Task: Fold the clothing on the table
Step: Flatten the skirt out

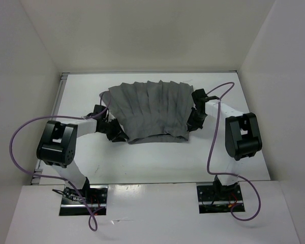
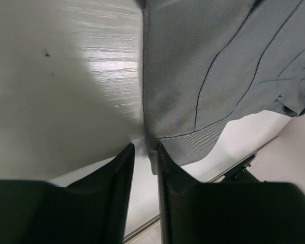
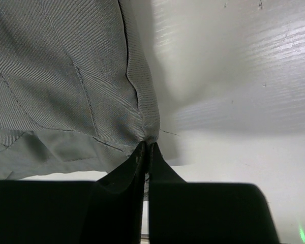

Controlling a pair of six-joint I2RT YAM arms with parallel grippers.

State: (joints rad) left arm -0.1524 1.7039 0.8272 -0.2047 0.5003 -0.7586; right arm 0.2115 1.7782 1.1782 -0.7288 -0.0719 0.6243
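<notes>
The grey pleated clothing [image 1: 152, 109] lies spread on the white table [image 1: 142, 162], its darker band along the near edge. My left gripper [image 1: 113, 133] is at the garment's near left corner. In the left wrist view the clothing [image 2: 218, 66] fills the upper right, and the left gripper [image 2: 145, 149] stands narrowly open, with the corner's edge dipping into the gap beside the right finger [image 2: 165, 168]. My right gripper [image 1: 194, 121] is at the garment's right edge. In the right wrist view the right gripper [image 3: 148, 145] is shut on a pinched fold of the clothing [image 3: 56, 66].
White upright walls [image 1: 25, 76] box in the table on the left, back and right. Purple cables [image 1: 213, 137] loop from each arm towards the bases [image 1: 84, 195] at the near edge. A metal strip [image 1: 61, 96] runs along the table's left side.
</notes>
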